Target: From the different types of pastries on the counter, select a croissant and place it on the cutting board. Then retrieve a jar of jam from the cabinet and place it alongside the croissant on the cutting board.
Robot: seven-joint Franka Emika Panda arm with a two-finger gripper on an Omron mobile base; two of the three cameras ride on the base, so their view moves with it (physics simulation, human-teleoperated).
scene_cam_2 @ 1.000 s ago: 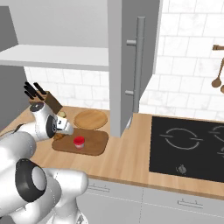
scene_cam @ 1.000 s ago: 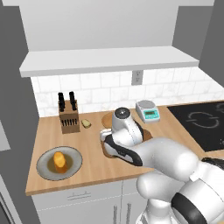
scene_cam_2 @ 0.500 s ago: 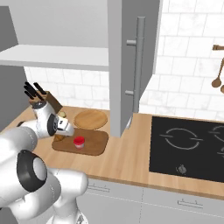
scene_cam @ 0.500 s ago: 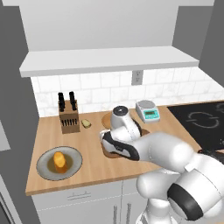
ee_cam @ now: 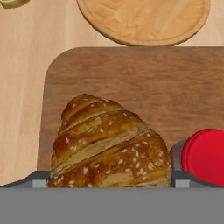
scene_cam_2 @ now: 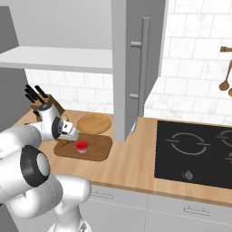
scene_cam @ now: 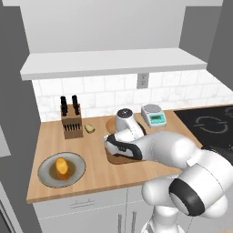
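Now the gripper (scene_cam_2: 68, 136) hangs low over the board (scene_cam_2: 97, 152), right above the croissant (ee_cam: 109, 144). Its two fingers sit wide apart, one on each side of the croissant, and they hold nothing. The croissant lies near the board's left edge. The jar (scene_cam_2: 81, 146) stands on the board too, just beside the croissant, maybe touching it. Both things look to be in place, so the job seems about done. I think the best move is to lift the hand straight up, slowly, so no finger bumps the jar. A round plate (scene_cam_2: 94, 123) lies past the board's far edge.
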